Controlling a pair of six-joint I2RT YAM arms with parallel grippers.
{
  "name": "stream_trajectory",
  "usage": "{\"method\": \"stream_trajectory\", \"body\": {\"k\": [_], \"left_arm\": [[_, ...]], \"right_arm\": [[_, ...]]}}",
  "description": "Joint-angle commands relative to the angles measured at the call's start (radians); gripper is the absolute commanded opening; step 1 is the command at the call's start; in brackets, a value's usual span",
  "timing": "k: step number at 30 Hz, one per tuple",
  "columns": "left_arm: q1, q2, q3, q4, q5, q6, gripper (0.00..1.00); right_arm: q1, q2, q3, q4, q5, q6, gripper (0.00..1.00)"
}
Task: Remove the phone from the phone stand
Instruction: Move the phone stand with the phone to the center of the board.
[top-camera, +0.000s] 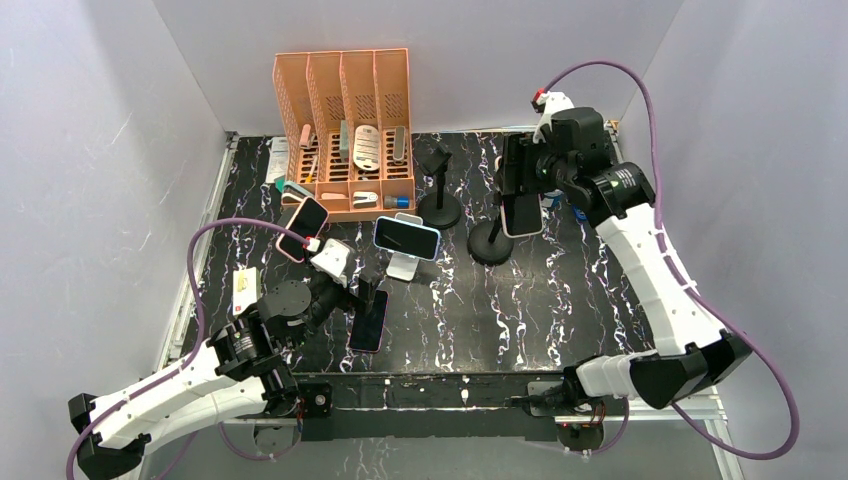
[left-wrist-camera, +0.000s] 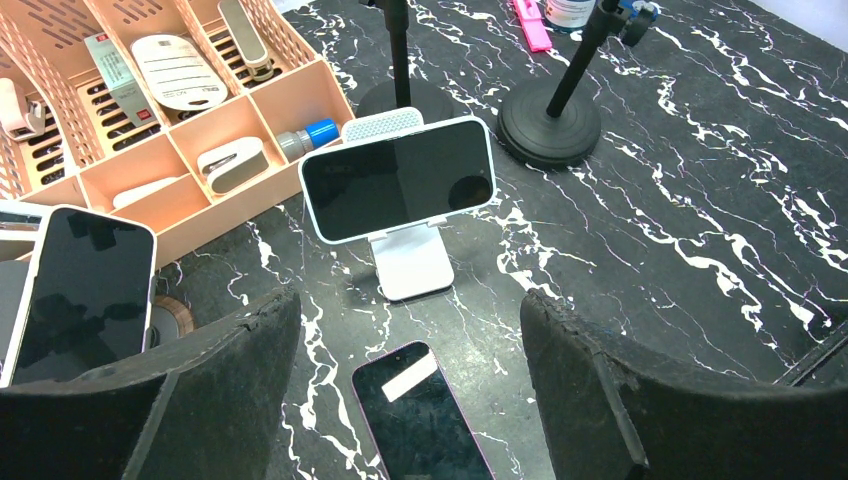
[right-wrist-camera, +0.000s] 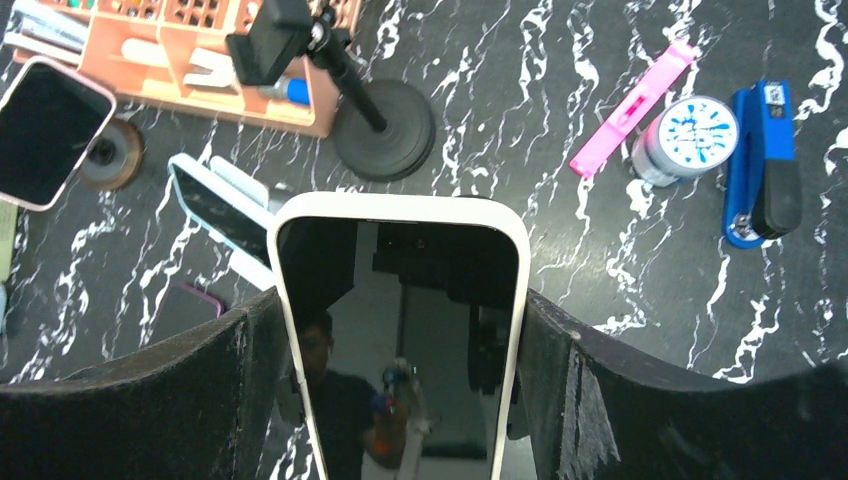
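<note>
A phone (top-camera: 521, 212) in a white case hangs upright on a black pole phone stand (top-camera: 490, 245) at the centre right. My right gripper (top-camera: 520, 190) is shut on it. In the right wrist view both fingers (right-wrist-camera: 230, 390) press the phone's (right-wrist-camera: 400, 400) long edges, and the stand's clamp is hidden behind it. My left gripper (top-camera: 355, 290) stands open high over the near left. In its wrist view nothing lies between the pads (left-wrist-camera: 230, 380); a purple-edged phone (left-wrist-camera: 425, 420) lies flat on the table below.
A second black stand (top-camera: 438, 210) with a bare clamp is left of the held phone. A white desk stand carries a landscape phone (top-camera: 407, 237); a pink-cased phone (top-camera: 303, 228) sits further left. An orange organiser (top-camera: 345, 130) stands at the back. A blue stapler (right-wrist-camera: 765, 165), jar (right-wrist-camera: 685, 138) and pink strip (right-wrist-camera: 632, 105) lie at the right.
</note>
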Motion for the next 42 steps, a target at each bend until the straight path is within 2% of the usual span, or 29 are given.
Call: {"method": "stream_trajectory", "body": {"k": [1, 11, 18, 21, 25, 34, 42], "left_arm": [[-0.001, 0.001, 0.036, -0.004, -0.012, -0.003, 0.78], [-0.001, 0.007, 0.034, -0.004, -0.027, -0.004, 0.78], [-0.001, -0.019, 0.027, 0.015, -0.059, -0.022, 0.77], [-0.001, -0.060, 0.012, 0.087, -0.024, -0.069, 0.79], [-0.001, -0.122, -0.048, 0.279, 0.095, -0.173, 0.82], [-0.001, 0.067, 0.050, 0.303, 0.186, -0.331, 0.81], [-0.001, 0.125, 0.047, 0.382, 0.210, -0.387, 0.80]], "right_arm": [[0.024, -0.087, 0.095, 0.019, -0.055, 0.033, 0.42], [0.055, -0.122, 0.143, -0.069, -0.157, 0.069, 0.38], [0.071, -0.140, 0.113, -0.052, -0.239, 0.114, 0.36], [0.081, -0.142, 0.109, -0.045, -0.249, 0.124, 0.35], [0.109, -0.138, 0.119, -0.049, -0.249, 0.130, 0.35], [0.213, -0.115, 0.113, -0.059, -0.196, 0.140, 0.34], [0.322, -0.099, 0.104, -0.059, -0.120, 0.151, 0.35]]}}
